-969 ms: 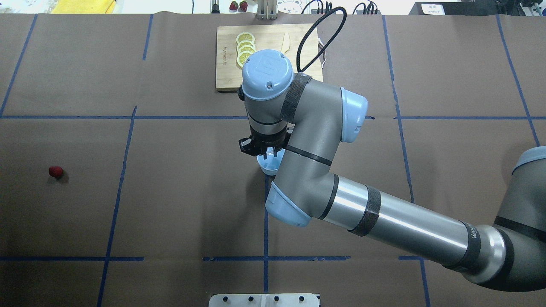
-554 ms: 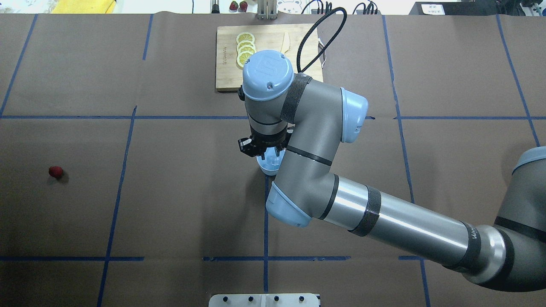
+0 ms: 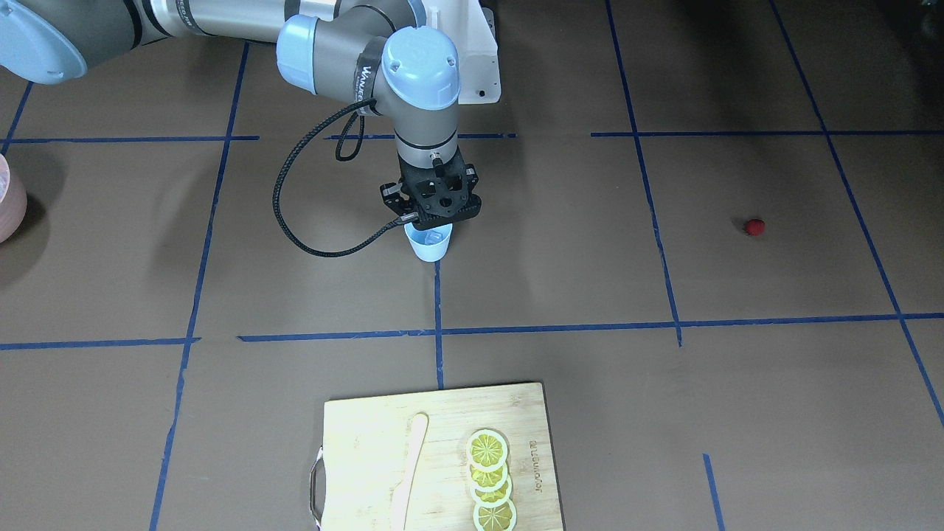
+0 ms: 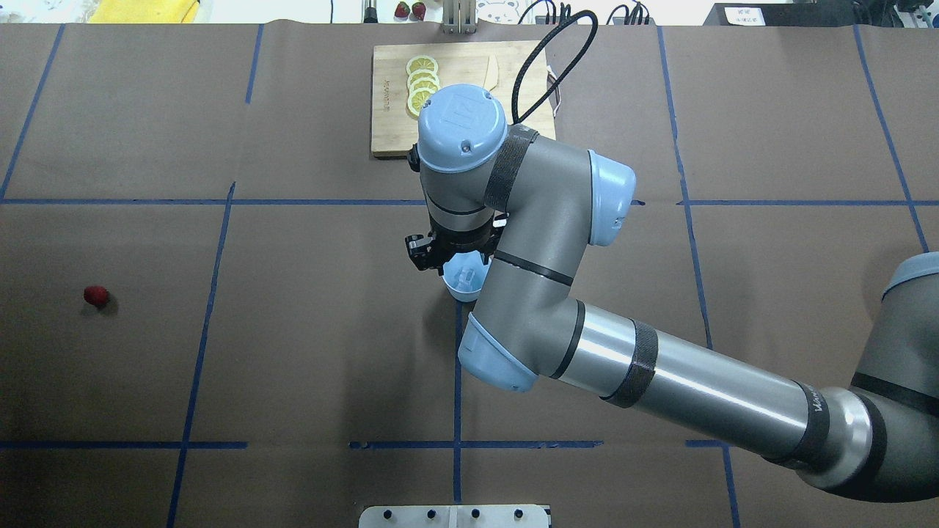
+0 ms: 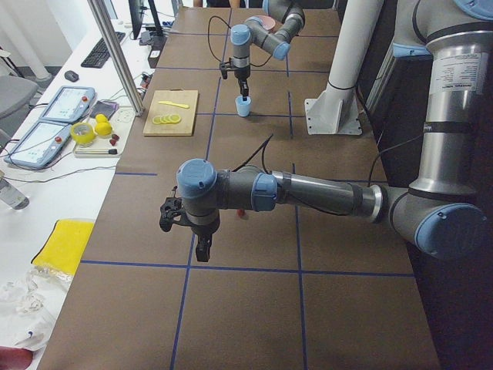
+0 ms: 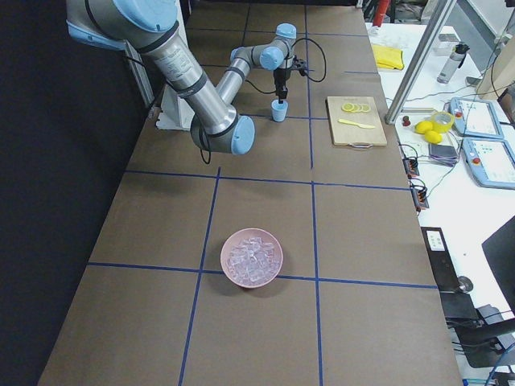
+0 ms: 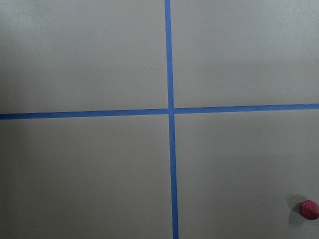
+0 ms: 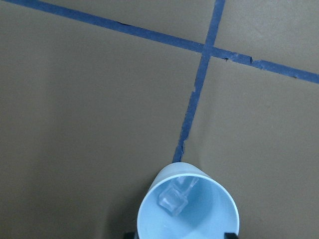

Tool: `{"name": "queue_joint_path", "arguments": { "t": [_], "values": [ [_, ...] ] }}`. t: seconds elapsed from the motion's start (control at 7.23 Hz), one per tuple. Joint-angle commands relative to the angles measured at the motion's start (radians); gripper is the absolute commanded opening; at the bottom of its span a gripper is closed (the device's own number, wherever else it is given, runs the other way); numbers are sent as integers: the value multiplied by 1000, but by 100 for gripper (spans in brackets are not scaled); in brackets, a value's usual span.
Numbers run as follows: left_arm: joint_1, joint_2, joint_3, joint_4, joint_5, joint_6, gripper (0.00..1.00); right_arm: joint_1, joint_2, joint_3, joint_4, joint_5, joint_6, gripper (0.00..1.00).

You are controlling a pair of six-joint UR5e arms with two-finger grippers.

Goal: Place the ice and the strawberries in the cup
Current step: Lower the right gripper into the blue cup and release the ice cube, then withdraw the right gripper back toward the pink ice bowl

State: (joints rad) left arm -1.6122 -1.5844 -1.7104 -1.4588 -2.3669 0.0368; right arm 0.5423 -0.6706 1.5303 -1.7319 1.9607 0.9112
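Note:
The pale blue cup (image 4: 463, 287) stands at the table's middle on a tape line and also shows in the front view (image 3: 430, 249). A clear ice cube (image 8: 174, 199) lies inside the cup (image 8: 188, 214). My right gripper (image 4: 451, 261) hangs open and empty just above the cup's rim, jaws about as wide as the cup. The strawberry (image 4: 95, 295) lies alone far to the left and shows in the left wrist view (image 7: 309, 209). My left gripper (image 5: 202, 248) shows only in the left side view, above the table near the strawberry; it is empty, but I cannot tell whether it is open or closed.
A pink bowl (image 6: 252, 257) with several ice cubes stands at the table's right end. A wooden cutting board (image 4: 462, 95) with lemon slices (image 4: 422, 82) and a knife lies at the far edge behind the cup.
My right gripper has lifted slightly off the cup, and an ice cube now shows inside it. The strawberry has not moved.

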Motion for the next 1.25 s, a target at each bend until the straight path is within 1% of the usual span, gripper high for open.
{"name": "queue_joint_path", "arguments": {
  "t": [0.0, 0.28, 0.42, 0.55, 0.69, 0.83, 0.97, 1.11],
  "values": [
    [0, 3, 0, 0, 0, 0, 100, 1, -3, 10, 0, 1, 0, 99],
    [0, 3, 0, 0, 0, 0, 100, 13, -1, 16, -4, 3, 0, 99],
    [0, 3, -2, 0, 0, 0, 100, 45, -18, 71, -26, 12, -2, 99],
    [0, 1, -2, 0, 0, 0, 100, 79, -49, 176, -119, 15, -5, 100],
    [0, 0, -3, 0, -2, -2, 100, 91, -84, 251, -197, 6, -9, 100],
    [0, 1, -6, 0, -2, -2, 100, 134, -152, 307, -205, 13, -23, 100],
    [0, 3, -18, 0, -2, -2, 100, 186, -218, 362, -205, 17, -87, 100],
    [0, 4, -23, 2, 0, -2, 100, 256, -286, 426, -204, 33, -192, 100]
  ]
}}
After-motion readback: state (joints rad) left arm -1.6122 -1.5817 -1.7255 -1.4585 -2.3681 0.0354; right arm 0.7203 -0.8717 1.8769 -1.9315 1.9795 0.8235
